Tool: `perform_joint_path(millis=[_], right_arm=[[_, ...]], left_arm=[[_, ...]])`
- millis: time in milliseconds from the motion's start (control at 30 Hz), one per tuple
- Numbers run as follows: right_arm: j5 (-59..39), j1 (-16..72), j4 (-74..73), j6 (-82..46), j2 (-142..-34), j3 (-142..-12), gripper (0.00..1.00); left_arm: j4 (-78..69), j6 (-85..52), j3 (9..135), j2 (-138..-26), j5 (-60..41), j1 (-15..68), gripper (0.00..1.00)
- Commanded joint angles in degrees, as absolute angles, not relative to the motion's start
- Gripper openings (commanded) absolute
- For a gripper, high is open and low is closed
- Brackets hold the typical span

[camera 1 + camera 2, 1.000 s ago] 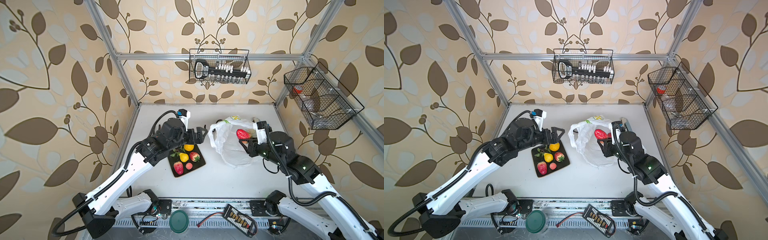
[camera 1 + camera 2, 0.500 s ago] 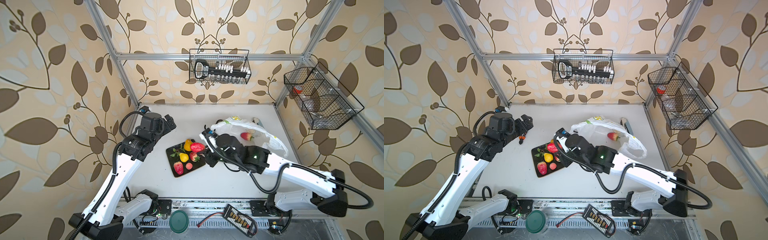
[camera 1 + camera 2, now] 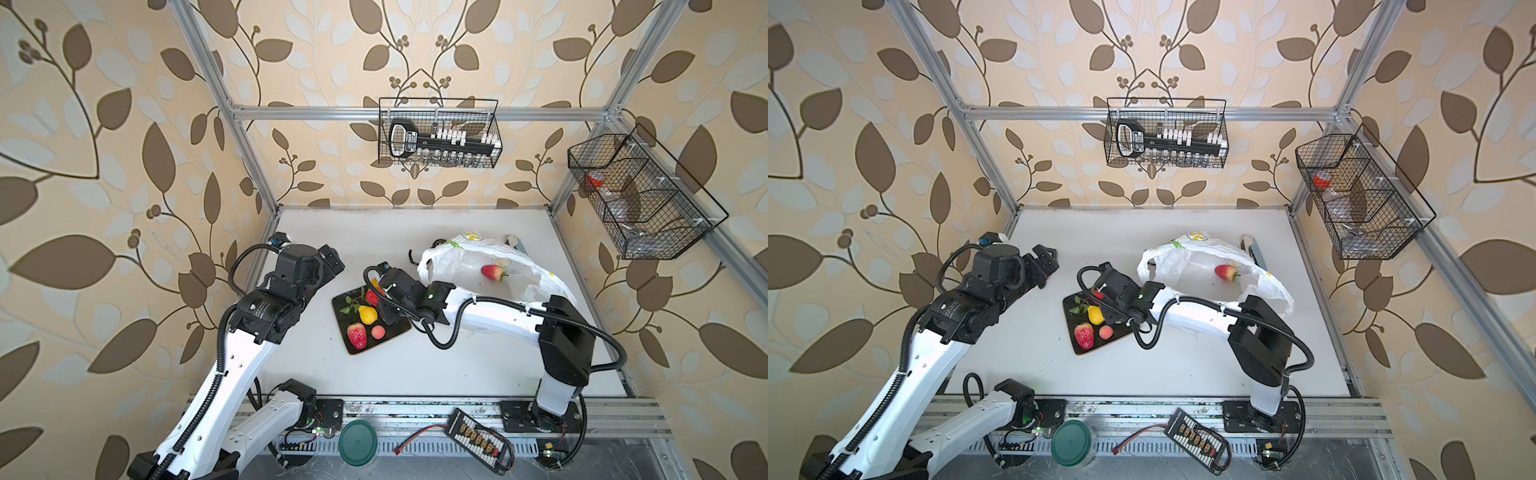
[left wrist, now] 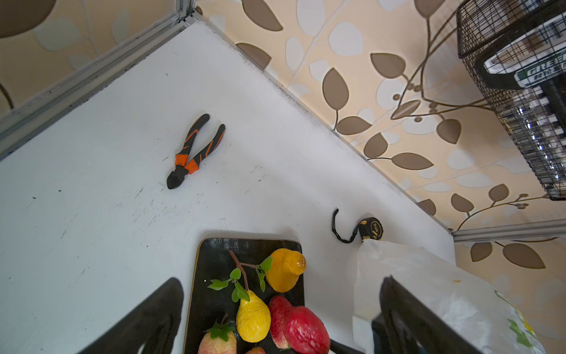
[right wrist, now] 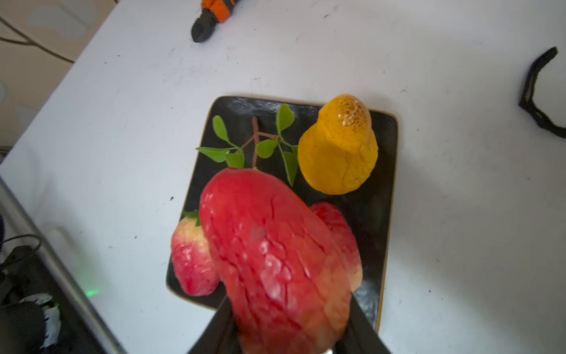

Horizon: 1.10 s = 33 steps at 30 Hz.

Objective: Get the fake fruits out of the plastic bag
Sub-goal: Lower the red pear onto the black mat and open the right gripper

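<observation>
My right gripper (image 5: 291, 309) is shut on a large red fruit (image 5: 275, 254) and holds it just above the black plate (image 3: 395, 332), reaching across the middle. On the plate lie an orange fruit (image 5: 337, 147), a yellow pear (image 3: 368, 314), a strawberry (image 3: 357, 336), a small peach (image 3: 378, 331) and another red fruit (image 5: 340, 226). The plastic bag (image 3: 457, 257) lies slumped behind the right arm, and one strawberry (image 3: 492, 272) shows inside it. My left gripper (image 3: 332, 262) hangs open and empty left of the plate, apart from the bag.
Orange-handled pliers (image 4: 196, 150) lie on the white table at the back left. A tape measure (image 4: 372, 228) sits by the bag's far edge. Wire baskets (image 3: 438, 133) hang on the back and right walls. A green lid (image 3: 357, 442) sits on the front rail.
My right gripper carried the large red fruit from the bag over to the plate. My left gripper drew back left from beside the bag.
</observation>
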<state>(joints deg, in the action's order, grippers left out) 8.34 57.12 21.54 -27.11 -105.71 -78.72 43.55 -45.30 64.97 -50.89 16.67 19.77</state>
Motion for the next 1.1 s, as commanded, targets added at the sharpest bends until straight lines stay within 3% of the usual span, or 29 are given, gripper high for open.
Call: perform_joint_path(millis=[0,400,600,800,1067], right_arm=[[7.5,56.9,20.1,-28.3,-108.6,-82.2,0.36],[8.1,55.9,21.2,-29.3,-115.0,-85.6,0.43],[8.3,56.0,21.3,-29.7,-114.0,-84.4,0.61],[7.5,56.1,21.2,-29.4,-110.1,-84.0,0.74],[5.9,57.8,20.4,-26.7,-98.0,-81.6,0.76]], left_arm=[[44.5,-46.4,64.5,-49.6,18.3,19.3,0.99],[42.2,-45.8,62.7,-49.0,15.6,19.3,0.99],[40.1,-45.3,62.1,-49.2,13.6,19.3,0.99],[38.0,-43.9,62.1,-49.8,11.8,19.3,0.99],[30.2,-43.4,63.1,-52.6,3.5,19.3,0.99]])
